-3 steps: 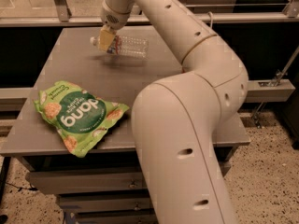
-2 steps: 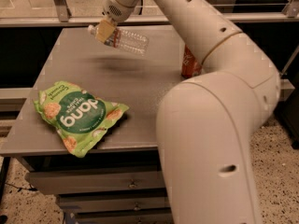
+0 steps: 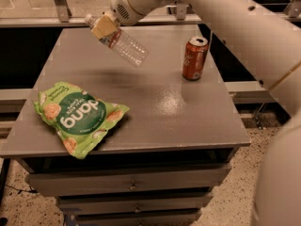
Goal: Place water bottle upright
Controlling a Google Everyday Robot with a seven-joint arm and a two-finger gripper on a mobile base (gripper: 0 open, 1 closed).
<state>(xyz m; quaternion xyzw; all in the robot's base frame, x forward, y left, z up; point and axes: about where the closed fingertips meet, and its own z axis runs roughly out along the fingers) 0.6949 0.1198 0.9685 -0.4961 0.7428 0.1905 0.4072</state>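
Observation:
The water bottle (image 3: 126, 45) is a clear ribbed plastic bottle with a white cap. It hangs in the air above the back left of the grey table (image 3: 155, 112), tilted, cap up-left and base down-right. My gripper (image 3: 106, 28) is shut on the water bottle near its neck, its tan pads around the label end. The arm reaches in from the upper right. The bottle touches nothing but the gripper.
An orange-red soda can (image 3: 195, 58) stands upright at the back right of the table. A green chip bag (image 3: 76, 117) lies flat at the front left. Drawers sit under the table's front edge. A metal rail runs behind the table.
The gripper has lifted the bottle off the table and turned it from lying flat toward a tilt. The arm has swung aside, uncovering the soda can.

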